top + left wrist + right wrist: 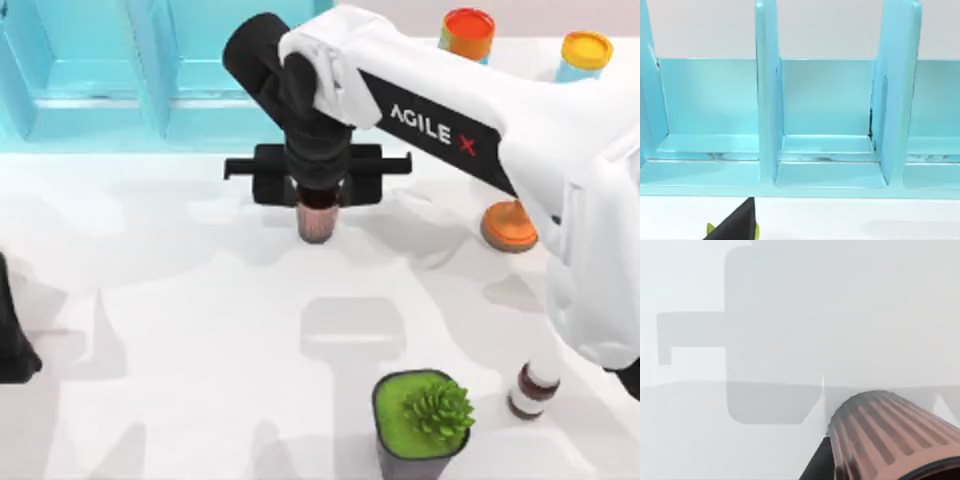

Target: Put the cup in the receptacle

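The cup is a small ribbed pinkish-brown tumbler with a dark inside. It hangs above the table near the back middle, with my right gripper shut on its rim from above. In the right wrist view the cup lies close to the camera beside one black finger; its shadow falls on the white table far below. The receptacle is a light blue divided bin at the back left, just left of and behind the cup. Its compartments stand open in the left wrist view. My left arm is parked at the left edge.
An orange object sits under the right arm at the right. Two jars, orange-lidded and yellow-lidded, stand at the back right. A potted succulent and a small brown bottle stand near the front.
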Controlling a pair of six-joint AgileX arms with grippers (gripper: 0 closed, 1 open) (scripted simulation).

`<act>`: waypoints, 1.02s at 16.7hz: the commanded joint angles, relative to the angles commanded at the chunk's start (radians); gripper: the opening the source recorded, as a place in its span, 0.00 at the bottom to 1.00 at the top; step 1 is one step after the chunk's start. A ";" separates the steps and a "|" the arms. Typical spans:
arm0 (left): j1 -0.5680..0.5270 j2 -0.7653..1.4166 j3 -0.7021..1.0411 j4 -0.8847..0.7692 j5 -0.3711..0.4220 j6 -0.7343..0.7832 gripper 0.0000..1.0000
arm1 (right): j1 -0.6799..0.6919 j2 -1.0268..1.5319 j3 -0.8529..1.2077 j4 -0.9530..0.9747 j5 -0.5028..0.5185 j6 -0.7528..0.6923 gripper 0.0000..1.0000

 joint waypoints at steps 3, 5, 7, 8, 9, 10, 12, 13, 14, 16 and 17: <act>0.000 0.000 0.000 0.000 0.000 0.000 1.00 | 0.000 0.000 0.000 0.000 0.000 0.000 0.00; 0.000 0.000 0.000 0.000 0.000 0.000 1.00 | 0.000 0.000 0.000 0.000 0.000 0.000 0.00; 0.000 0.000 0.000 0.000 0.000 0.000 1.00 | 0.003 -0.002 -0.001 0.000 -0.001 0.001 0.00; 0.000 0.000 0.000 0.000 0.000 0.000 1.00 | -0.003 -0.013 -0.004 0.000 -0.005 -0.009 0.00; 0.000 0.000 0.000 0.000 0.000 0.000 1.00 | -0.015 -0.035 -0.011 0.000 -0.012 -0.027 0.00; 0.000 0.000 0.000 0.000 0.000 0.000 1.00 | -0.035 -0.067 -0.021 0.001 -0.023 -0.054 0.00; 0.000 0.000 0.000 0.000 0.000 0.000 1.00 | -0.096 -0.157 -0.053 0.003 -0.050 -0.131 0.00; 0.000 0.000 0.000 0.000 0.000 0.000 1.00 | -0.137 -0.212 -0.075 0.004 -0.066 -0.178 0.00; 0.000 0.000 0.000 0.000 0.000 0.000 1.00 | -0.185 -0.270 -0.102 0.005 -0.082 -0.231 0.00; 0.000 0.000 0.000 0.000 0.000 0.000 1.00 | -0.298 -0.392 -0.172 0.005 -0.115 -0.348 0.00; 0.000 0.000 0.000 0.000 0.000 0.000 1.00 | -0.361 -0.453 -0.215 0.003 -0.132 -0.411 0.00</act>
